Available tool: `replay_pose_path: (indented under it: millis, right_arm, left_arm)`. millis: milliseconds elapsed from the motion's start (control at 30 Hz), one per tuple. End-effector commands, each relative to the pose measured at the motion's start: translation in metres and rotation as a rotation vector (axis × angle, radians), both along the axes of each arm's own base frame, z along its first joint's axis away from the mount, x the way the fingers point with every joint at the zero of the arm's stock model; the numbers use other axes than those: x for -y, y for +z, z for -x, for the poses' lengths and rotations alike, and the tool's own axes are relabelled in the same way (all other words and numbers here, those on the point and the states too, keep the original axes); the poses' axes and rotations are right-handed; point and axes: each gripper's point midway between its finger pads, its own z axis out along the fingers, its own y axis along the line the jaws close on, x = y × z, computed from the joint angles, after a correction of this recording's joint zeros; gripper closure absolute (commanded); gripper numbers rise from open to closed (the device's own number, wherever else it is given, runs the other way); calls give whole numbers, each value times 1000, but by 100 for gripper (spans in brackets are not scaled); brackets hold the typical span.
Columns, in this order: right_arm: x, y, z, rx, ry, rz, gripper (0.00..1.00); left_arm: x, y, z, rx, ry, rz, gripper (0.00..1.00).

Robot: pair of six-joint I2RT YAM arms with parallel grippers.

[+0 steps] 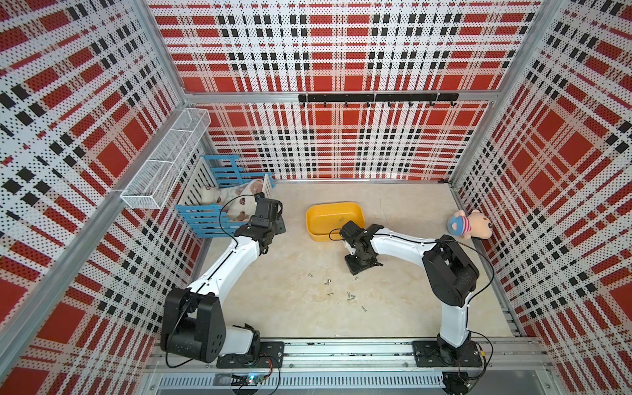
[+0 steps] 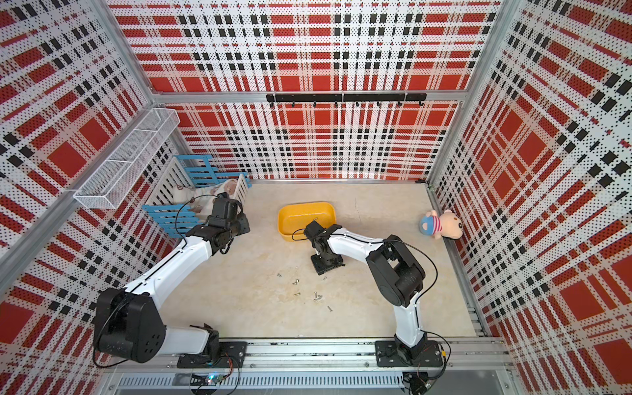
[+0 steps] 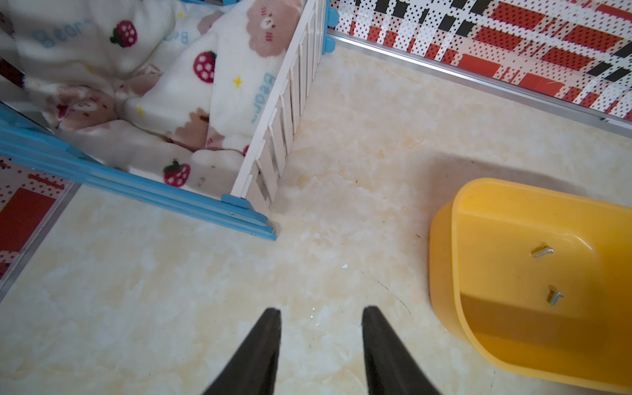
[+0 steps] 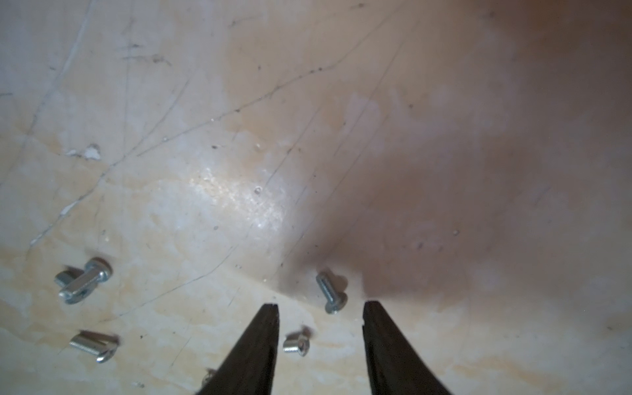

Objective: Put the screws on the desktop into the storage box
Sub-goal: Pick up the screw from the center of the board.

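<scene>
Desktop (image 1: pixel 393 307), beige and marbled: carries a blue-and-white slatted crate (image 1: pixel 205 222) at its far left corner and the yellow storage box (image 1: pixel 328 219) near the middle, the two well apart. Left gripper (image 3: pixel 321 309): above bare desktop between crate and box, jaws partly parted with nothing between them. Right gripper (image 4: pixel 321 303): low over the desktop on the box's near side, jaws likewise parted and gripping nothing. Screws (image 1: pixel 349 295): one loose between the right gripper's tips, two on the box floor, the others scattered on the desktop just nearer than that gripper.
</scene>
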Motion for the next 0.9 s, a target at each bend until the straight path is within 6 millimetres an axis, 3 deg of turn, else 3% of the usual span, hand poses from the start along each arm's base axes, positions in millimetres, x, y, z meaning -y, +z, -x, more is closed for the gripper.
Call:
replay_pose_path:
  millis: [0,333,867]
  right_arm:
    - [-4,-2,-1,-9,19,9,56]
    - [0,-9,1,-19,10,28,60]
    - [2,-12,1,-17,6,43,75]
  left_arm:
    - [-3,-4,-2,2,-3,-4,55]
    - [-6,-3,-2,6,7,-4,54]
    - [-7,-5,-1,4,10,-8,55]
